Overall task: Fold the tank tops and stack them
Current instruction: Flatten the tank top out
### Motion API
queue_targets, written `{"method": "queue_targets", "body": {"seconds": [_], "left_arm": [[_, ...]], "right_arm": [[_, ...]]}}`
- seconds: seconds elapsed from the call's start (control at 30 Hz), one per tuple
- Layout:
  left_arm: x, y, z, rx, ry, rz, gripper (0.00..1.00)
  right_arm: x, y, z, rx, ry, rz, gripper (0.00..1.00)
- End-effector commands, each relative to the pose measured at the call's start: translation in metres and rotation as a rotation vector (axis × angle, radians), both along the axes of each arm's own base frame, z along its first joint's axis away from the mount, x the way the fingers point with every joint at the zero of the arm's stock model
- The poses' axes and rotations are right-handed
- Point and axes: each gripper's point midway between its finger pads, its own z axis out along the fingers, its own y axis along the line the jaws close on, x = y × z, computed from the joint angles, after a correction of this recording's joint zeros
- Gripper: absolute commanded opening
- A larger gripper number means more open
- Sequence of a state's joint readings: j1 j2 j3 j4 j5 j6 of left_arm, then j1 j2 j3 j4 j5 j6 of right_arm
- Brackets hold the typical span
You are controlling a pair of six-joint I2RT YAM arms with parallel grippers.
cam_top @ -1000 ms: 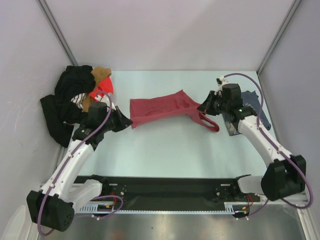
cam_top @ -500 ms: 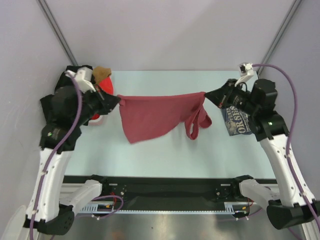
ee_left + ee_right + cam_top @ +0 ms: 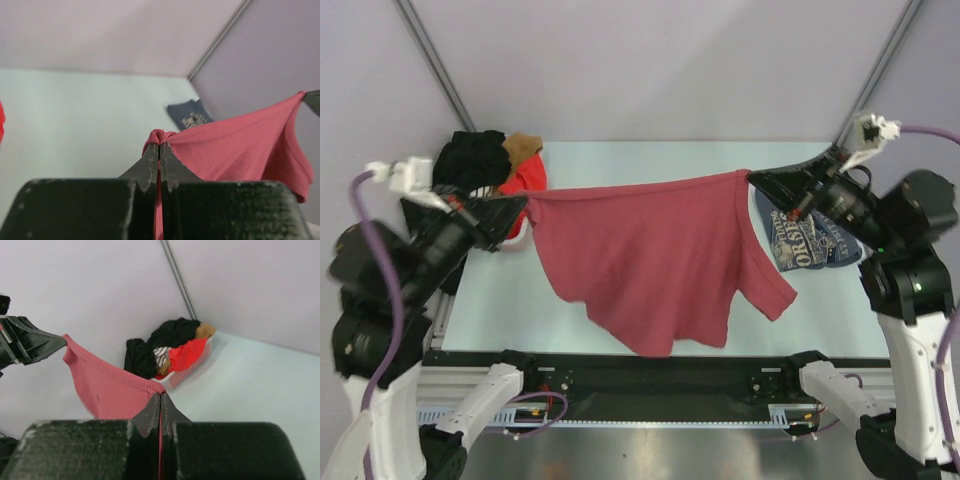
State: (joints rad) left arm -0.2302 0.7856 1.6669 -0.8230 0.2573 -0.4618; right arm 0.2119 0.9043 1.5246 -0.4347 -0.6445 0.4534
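Note:
The maroon-red tank top [image 3: 655,260] hangs stretched in the air between my two grippers, high above the table. My left gripper [image 3: 524,203] is shut on its left corner, seen pinched in the left wrist view [image 3: 159,145]. My right gripper [image 3: 754,178] is shut on its right corner, seen in the right wrist view [image 3: 160,395]. The cloth [image 3: 105,385] drapes down toward the front edge. The blue-grey tank top [image 3: 808,238] with pale lettering lies folded on the table at the right, also in the left wrist view [image 3: 192,115].
A white basket [image 3: 187,372] at the back left holds black clothes [image 3: 470,158], a bright orange-red garment [image 3: 525,180] and a brown piece [image 3: 523,146]. The pale table [image 3: 650,160] is bordered by grey walls. A black rail [image 3: 650,375] runs along the front.
Both arms have risen and spread apart, lifting the maroon tank top off the table and pulling it wide open between them.

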Motion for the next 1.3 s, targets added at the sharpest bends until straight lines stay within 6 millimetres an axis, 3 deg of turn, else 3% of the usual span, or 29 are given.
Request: {"method": "queue_targets", "body": {"seconds": [0.0, 0.03, 0.1, 0.13, 0.2, 0.23, 0.27, 0.3, 0.33, 0.37, 0.43, 0.47, 0.57, 0.67, 0.7, 0.8, 0.83, 0.9, 0.93, 1.0, 1.03, 1.13, 1.17, 1.23, 1.27], "left_arm": [[0.065, -0.003, -0.057, 0.044, 0.188, 0.069, 0.0], [0.082, -0.004, -0.077, 0.058, 0.245, 0.081, 0.0], [0.106, -0.006, -0.091, 0.064, 0.269, 0.1, 0.0], [0.125, -0.009, -0.118, 0.072, 0.338, 0.11, 0.0], [0.151, -0.012, -0.135, 0.062, 0.353, 0.121, 0.0], [0.163, -0.014, -0.159, 0.058, 0.407, 0.123, 0.01], [0.183, -0.016, -0.174, 0.053, 0.428, 0.131, 0.0], [0.196, -0.014, -0.19, 0.042, 0.463, 0.146, 0.0], [0.212, -0.015, -0.223, 0.048, 0.536, 0.151, 0.0], [0.226, -0.013, -0.231, 0.032, 0.535, 0.157, 0.0], [0.244, -0.013, -0.251, 0.001, 0.576, 0.161, 0.0], [0.257, -0.017, -0.265, -0.015, 0.599, 0.135, 0.0], [0.269, -0.018, -0.259, -0.061, 0.563, 0.105, 0.0], [0.266, -0.015, -0.226, -0.05, 0.487, 0.114, 0.0], [0.261, -0.013, -0.209, -0.038, 0.446, 0.11, 0.0], [0.245, -0.017, -0.168, -0.039, 0.367, 0.071, 0.0], [0.229, -0.016, -0.144, -0.043, 0.308, 0.062, 0.0], [0.211, -0.016, -0.126, -0.048, 0.262, 0.05, 0.0], [0.189, -0.013, -0.108, -0.054, 0.207, 0.049, 0.0], [0.166, -0.009, -0.095, -0.053, 0.154, 0.056, 0.0], [0.147, -0.003, -0.088, -0.056, 0.127, 0.081, 0.0], [0.117, 0.004, -0.083, -0.055, 0.096, 0.098, 0.0], [0.097, 0.005, -0.071, -0.063, 0.05, 0.094, 0.0], [0.076, 0.004, -0.067, -0.069, 0.034, 0.075, 0.0], [0.067, 0.004, -0.063, -0.072, 0.018, 0.07, 0.0]], "right_arm": [[0.054, 0.004, -0.043, -0.01, 0.209, -0.051, 0.0], [0.076, 0.007, -0.061, -0.02, 0.273, -0.069, 0.0], [0.102, 0.011, -0.086, -0.017, 0.347, -0.076, 0.0], [0.122, 0.016, -0.106, -0.024, 0.407, -0.076, 0.0], [0.15, 0.019, -0.133, -0.025, 0.457, -0.085, 0.0], [0.161, 0.021, -0.144, -0.02, 0.482, -0.089, 0.0], [0.186, 0.025, -0.172, -0.029, 0.54, -0.092, 0.0], [0.198, 0.025, -0.183, -0.028, 0.561, -0.099, 0.0], [0.21, 0.028, -0.196, -0.021, 0.594, -0.093, 0.0], [0.231, 0.032, -0.217, -0.021, 0.622, -0.092, 0.0], [0.253, 0.034, -0.236, -0.011, 0.653, -0.086, 0.0], [0.266, 0.036, -0.259, -0.017, 0.7, -0.087, 0.0], [0.277, 0.041, -0.255, -0.007, 0.671, -0.071, 0.0], [0.272, 0.038, -0.233, -0.012, 0.603, -0.075, 0.0], [0.265, 0.036, -0.214, -0.008, 0.558, -0.075, 0.0], [0.244, 0.034, -0.183, 0.004, 0.474, -0.058, 0.0], [0.228, 0.032, -0.157, 0.017, 0.413, -0.046, 0.0], [0.204, 0.031, -0.14, 0.018, 0.355, -0.032, 0.0], [0.18, 0.027, -0.112, 0.026, 0.277, -0.029, 0.0], [0.155, 0.026, -0.104, 0.019, 0.235, -0.026, 0.0], [0.127, 0.023, -0.084, 0.025, 0.181, -0.022, 0.0], [0.089, 0.023, -0.075, 0.014, 0.145, -0.012, 0.0], [0.068, 0.02, -0.062, 0.021, 0.103, -0.007, 0.0], [0.047, 0.02, -0.061, 0.016, 0.098, 0.009, 0.0], [0.025, 0.017, -0.05, 0.027, 0.056, 0.019, 0.0]]}}
